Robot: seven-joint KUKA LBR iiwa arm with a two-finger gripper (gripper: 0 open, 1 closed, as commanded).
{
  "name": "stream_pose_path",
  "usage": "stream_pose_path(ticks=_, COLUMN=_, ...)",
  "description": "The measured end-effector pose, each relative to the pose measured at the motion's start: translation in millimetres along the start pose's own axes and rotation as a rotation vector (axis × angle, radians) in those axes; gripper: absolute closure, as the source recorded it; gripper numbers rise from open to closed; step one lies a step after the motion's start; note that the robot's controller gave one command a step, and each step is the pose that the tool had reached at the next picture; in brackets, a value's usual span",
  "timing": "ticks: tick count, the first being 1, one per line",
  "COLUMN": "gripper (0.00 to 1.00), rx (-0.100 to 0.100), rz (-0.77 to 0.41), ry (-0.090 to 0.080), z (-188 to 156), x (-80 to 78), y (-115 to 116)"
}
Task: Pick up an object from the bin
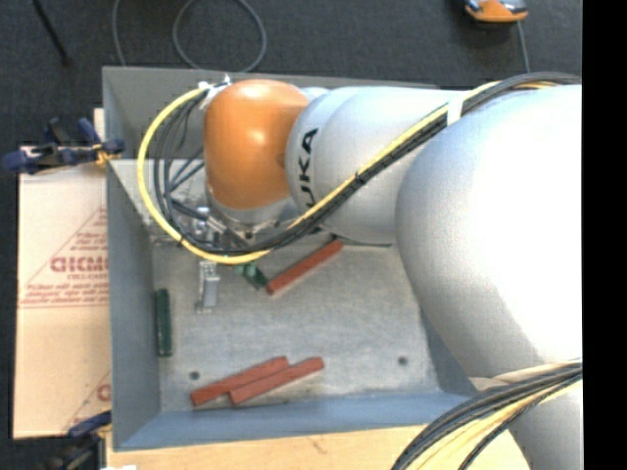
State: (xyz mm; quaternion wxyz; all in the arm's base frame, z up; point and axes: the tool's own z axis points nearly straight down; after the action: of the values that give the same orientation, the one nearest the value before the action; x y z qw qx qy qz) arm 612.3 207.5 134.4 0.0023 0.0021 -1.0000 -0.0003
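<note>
Camera view: the end effector (207, 290) hangs over the bare floor of the bin (343, 321), between a dark green stick (162, 322) by the left wall and a red-brown bar (305, 265), with nothing visibly held. Advise centring over one piece before descending. The orange wrist cover (250, 145) masks the mechanism, so whether it is apart or together cannot be told.
</note>
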Motion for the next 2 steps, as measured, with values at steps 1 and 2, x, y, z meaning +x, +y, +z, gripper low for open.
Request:
stream_pose_path(ticks=1, gripper=0.00, rx=0.005, rz=-0.047, ry=-0.008, z=-10.9, x=-1.3, y=-81.8)
stream_pose_path(ticks=2, gripper=0.00, rx=0.001, rz=0.015, ry=-0.006, z=66.6, x=-32.4, y=-103.9)
